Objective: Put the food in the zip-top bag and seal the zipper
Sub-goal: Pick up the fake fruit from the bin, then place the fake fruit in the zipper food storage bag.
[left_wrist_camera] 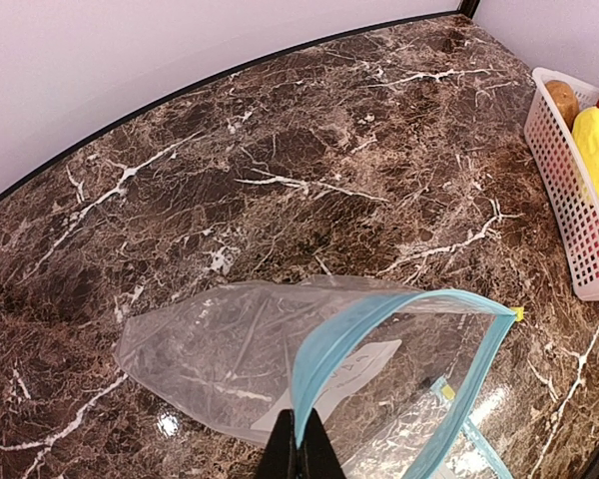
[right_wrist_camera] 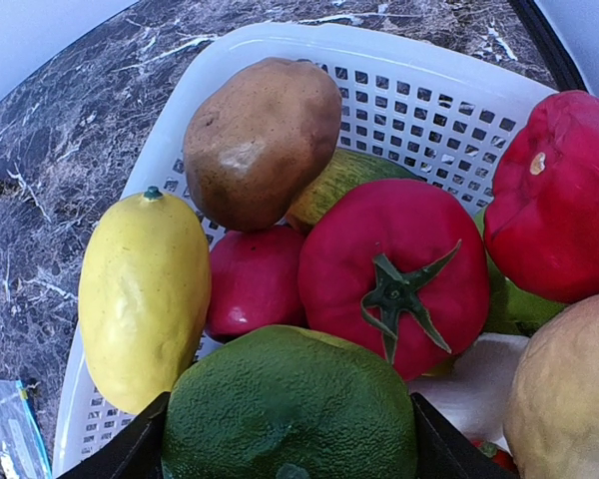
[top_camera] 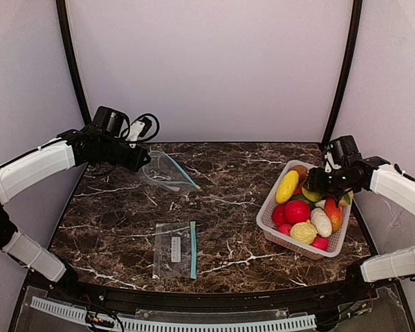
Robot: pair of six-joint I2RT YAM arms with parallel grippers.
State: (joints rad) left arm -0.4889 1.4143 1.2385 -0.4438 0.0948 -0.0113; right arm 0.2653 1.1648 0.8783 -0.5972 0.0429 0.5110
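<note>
**Right jaws around the green fruit, bag waiting at upper left**

My left gripper [left_wrist_camera: 299, 451] is clenched on the blue zipper rim of the bag [left_wrist_camera: 230, 354], holding its mouth open over the table [left_wrist_camera: 280, 150] at the upper left of the top view. My right gripper [right_wrist_camera: 288, 431] is down in the basket [right_wrist_camera: 429, 95] at the right. Its fingers sit either side of the green fruit [right_wrist_camera: 290, 399], but I cannot tell whether they press on it or merely flank it.

My worry is slip: the fruit is round and glossy, so a shallow bite could squirt it out. It also touches the yellow fruit [right_wrist_camera: 143, 299] and the tomato [right_wrist_camera: 394, 274], so a lift may drag them or tip the light basket. The bag is pinched at one point only, so its mouth may sag and catch the fruit.

The food is shiny moulded plastic, heaped tight, with a brown potato [right_wrist_camera: 263, 140] at the back. All of it lies in the basket and none in the bag.
</note>
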